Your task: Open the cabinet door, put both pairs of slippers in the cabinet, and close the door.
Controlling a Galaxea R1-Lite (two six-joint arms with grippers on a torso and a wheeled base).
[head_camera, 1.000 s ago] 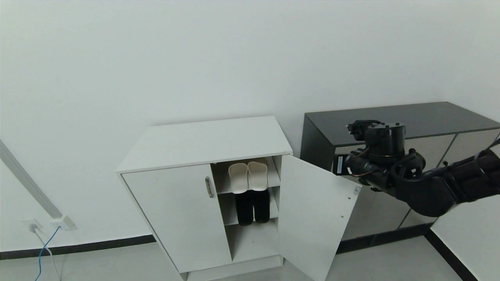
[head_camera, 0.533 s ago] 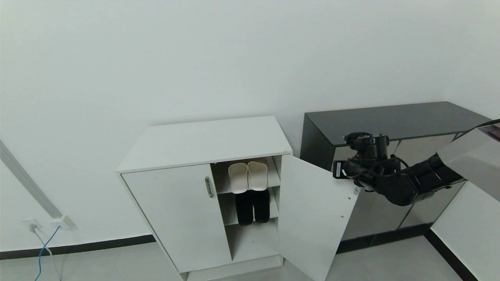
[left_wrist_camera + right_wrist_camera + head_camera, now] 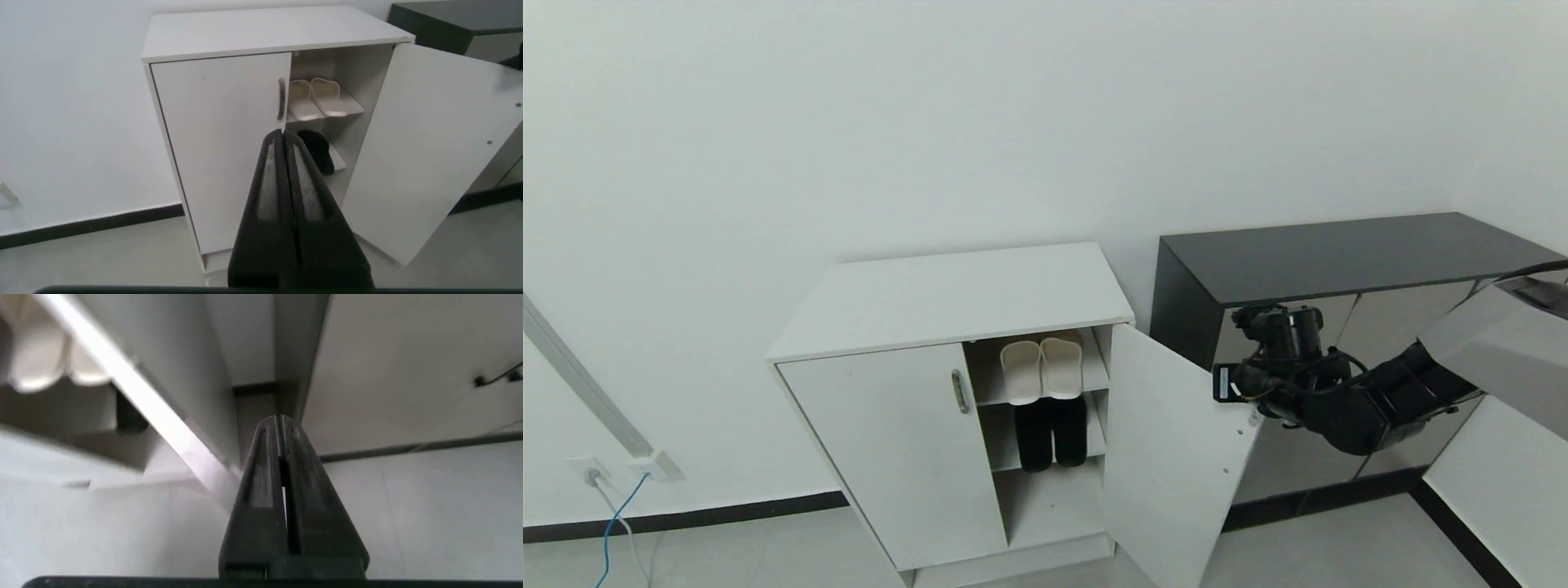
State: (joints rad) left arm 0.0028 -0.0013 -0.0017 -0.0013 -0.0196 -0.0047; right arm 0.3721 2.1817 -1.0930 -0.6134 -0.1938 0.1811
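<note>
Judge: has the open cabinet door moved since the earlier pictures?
Yes. The door has swung slightly leftward, toward closing, away from the black sideboard.

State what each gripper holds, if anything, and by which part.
Nothing. The left gripper and right gripper are both shut on nothing; the right one sits by the open cabinet door, at its outer edge.

You see a white cabinet [image 3: 947, 298] of smooth, dull board with a shiny silver metal handle [image 3: 961, 391]. The cream slippers [image 3: 1041, 369] look like smooth, dull plastic. The long dark sideboard [image 3: 1339, 253] has a dull top and light grey fronts.
</note>
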